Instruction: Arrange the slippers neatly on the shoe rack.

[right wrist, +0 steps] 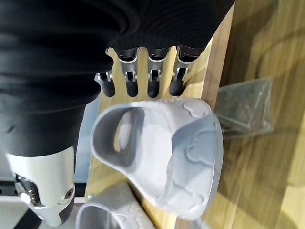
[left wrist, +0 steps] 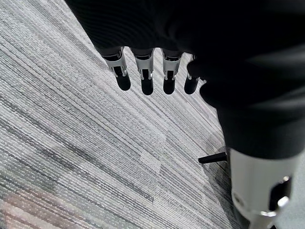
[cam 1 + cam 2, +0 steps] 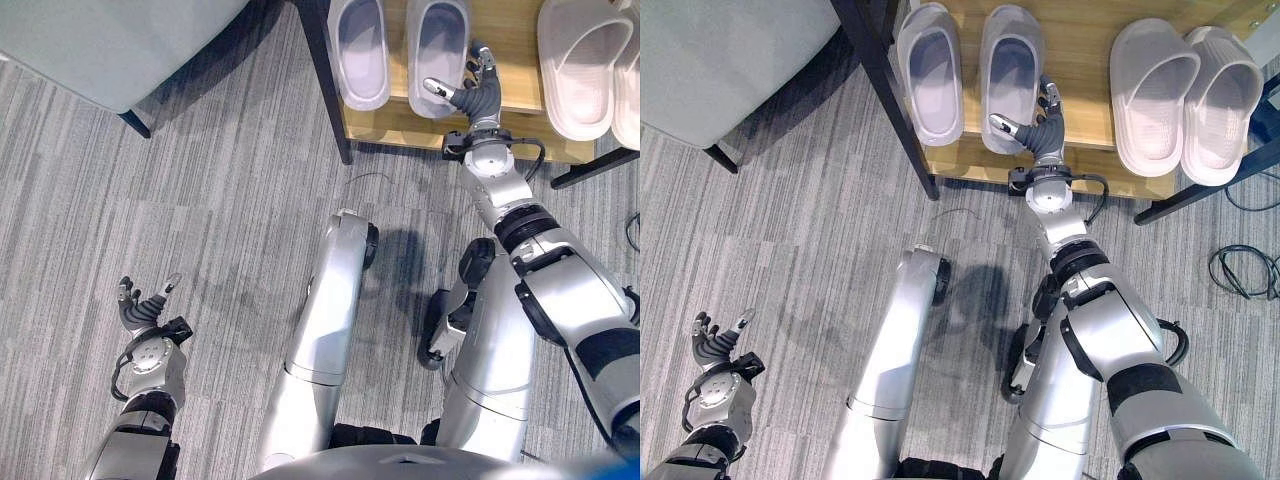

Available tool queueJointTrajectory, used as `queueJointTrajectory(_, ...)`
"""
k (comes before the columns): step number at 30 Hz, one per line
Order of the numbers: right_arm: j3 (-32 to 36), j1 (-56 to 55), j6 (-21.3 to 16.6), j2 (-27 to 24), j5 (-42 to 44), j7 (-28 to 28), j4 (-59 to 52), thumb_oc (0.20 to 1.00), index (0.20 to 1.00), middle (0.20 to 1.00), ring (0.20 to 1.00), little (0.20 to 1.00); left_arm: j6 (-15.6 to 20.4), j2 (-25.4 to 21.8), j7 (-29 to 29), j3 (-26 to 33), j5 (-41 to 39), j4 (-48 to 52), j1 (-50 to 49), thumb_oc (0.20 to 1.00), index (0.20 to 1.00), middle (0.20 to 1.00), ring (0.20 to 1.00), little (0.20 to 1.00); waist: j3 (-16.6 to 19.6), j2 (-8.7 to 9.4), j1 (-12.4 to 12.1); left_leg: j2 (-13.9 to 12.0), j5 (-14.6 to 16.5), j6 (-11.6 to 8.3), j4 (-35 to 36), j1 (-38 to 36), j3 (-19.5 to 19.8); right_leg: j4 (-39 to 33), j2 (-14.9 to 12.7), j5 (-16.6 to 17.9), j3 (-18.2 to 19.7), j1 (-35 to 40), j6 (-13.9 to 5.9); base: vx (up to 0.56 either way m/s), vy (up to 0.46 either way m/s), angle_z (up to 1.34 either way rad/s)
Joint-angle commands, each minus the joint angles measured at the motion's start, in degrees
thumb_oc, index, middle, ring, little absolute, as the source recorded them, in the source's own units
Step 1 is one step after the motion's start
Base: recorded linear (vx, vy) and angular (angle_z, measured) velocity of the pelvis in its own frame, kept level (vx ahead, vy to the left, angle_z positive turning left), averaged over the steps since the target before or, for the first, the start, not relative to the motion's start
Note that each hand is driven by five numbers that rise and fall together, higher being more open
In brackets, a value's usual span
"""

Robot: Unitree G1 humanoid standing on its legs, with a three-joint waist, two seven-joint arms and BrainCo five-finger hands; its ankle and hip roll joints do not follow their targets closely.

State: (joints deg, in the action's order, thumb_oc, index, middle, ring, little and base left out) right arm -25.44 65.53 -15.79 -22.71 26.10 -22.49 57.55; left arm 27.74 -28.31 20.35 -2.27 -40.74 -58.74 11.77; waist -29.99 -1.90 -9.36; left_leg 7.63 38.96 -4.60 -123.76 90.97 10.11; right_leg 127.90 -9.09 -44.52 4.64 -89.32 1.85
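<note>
The wooden shoe rack (image 3: 1095,160) stands at the far side of the grey carpet (image 3: 230,210), and four slippers lie on its shelf: a grey pair (image 3: 930,75) to the left and a pale pair (image 3: 1185,95) to the right. The right robot hand (image 3: 1038,128) reaches over the near edge of the rack at the heel of the right grey slipper (image 3: 1010,70); its fingers look loosely spread with the thumb out to the left, just beside the heel, and the right wrist view shows them relaxed above the slipper without curling round it, so it holds nothing. The left robot hand (image 3: 143,305) hangs idle low on the left over the carpet, fingers relaxed and empty. Judging from this, the step is squaring the right grey slipper beside its mate. To do it well, push on the heel with straight fingers, gently, so the slipper slides parallel to the left one with heels level, and avoid knocking it into its neighbour or off the near edge
</note>
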Motion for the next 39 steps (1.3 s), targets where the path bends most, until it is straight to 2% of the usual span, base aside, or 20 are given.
queueJointTrajectory(1,-0.2,7.4,-1.5,-2.3,-1.9,-1.9,0.8,1.0,1.0,1.0,1.0,1.0,2.2,-5.1,0.7,-3.7,2.1,0.9,-2.8,1.0,1.0,1.0,1.0,1.0,0.2,-0.96,-3.4,2.9,4.5,3.78,-0.7,-1.0,1.4,2.3,0.3,4.2,5.5,0.7,5.95,0.0,0.0,0.0)
queueJointTrajectory(6,-0.1,11.0,-0.8,-5.4,0.2,-1.8,5.9,1.0,1.0,1.0,1.0,1.0,2.3,-5.8,-0.1,-4.2,1.9,1.1,-4.0,1.0,1.0,1.0,1.0,1.0,0.2,-1.64,-4.5,3.3,4.4,3.79,-0.2,-1.0,1.8,1.6,-0.2,4.3,5.4,1.0,5.93,0.0,0.0,0.0)
queueJointTrajectory(12,-0.2,13.6,-0.4,-6.0,3.9,0.2,10.7,1.0,1.0,1.0,1.0,1.0,2.5,-6.7,-1.0,-4.8,1.9,0.8,-3.6,1.0,1.0,1.0,1.0,1.0,0.2,-2.2,-5.3,3.8,4.2,3.59,-0.3,-1.0,2.3,1.8,-0.5,4.5,5.3,1.4,5.66,0.0,0.006,0.03)
queueJointTrajectory(22,-3.7,15.8,0.8,-3.3,2.5,2.4,13.0,1.0,1.0,1.0,1.0,1.0,2.3,-7.4,-1.7,-5.5,2.1,-0.1,-2.7,1.0,1.0,1.0,1.0,1.0,0.2,-2.19,-5.8,4.0,4.1,3.15,0.0,-1.0,2.7,2.0,-0.5,4.2,5.2,1.5,6.2,0.0,0.002,0.02)
queueJointTrajectory(31,-2.9,16.7,0.9,-0.3,3.5,2.6,14.0,1.0,1.0,1.0,1.0,1.0,2.4,-7.4,-1.3,-6.0,2.6,-0.3,-1.9,1.0,1.0,1.0,1.0,1.0,0.2,-2.65,-6.1,4.2,4.1,3.11,-0.1,-1.0,2.8,2.2,-0.7,4.3,5.1,1.5,6.45,0.0,0.0,0.0)
queueJointTrajectory(39,-2.6,17.2,1.4,-1.1,3.4,3.2,15.2,1.0,1.0,1.0,1.0,1.0,2.4,-7.1,-1.4,-6.3,2.7,0.0,-1.7,1.0,1.0,1.0,1.0,1.0,0.2,-3.38,-6.9,4.8,4.0,3.26,-0.1,-1.0,2.9,2.3,-1.1,4.3,5.3,2.0,6.23,0.0,0.0,0.0)
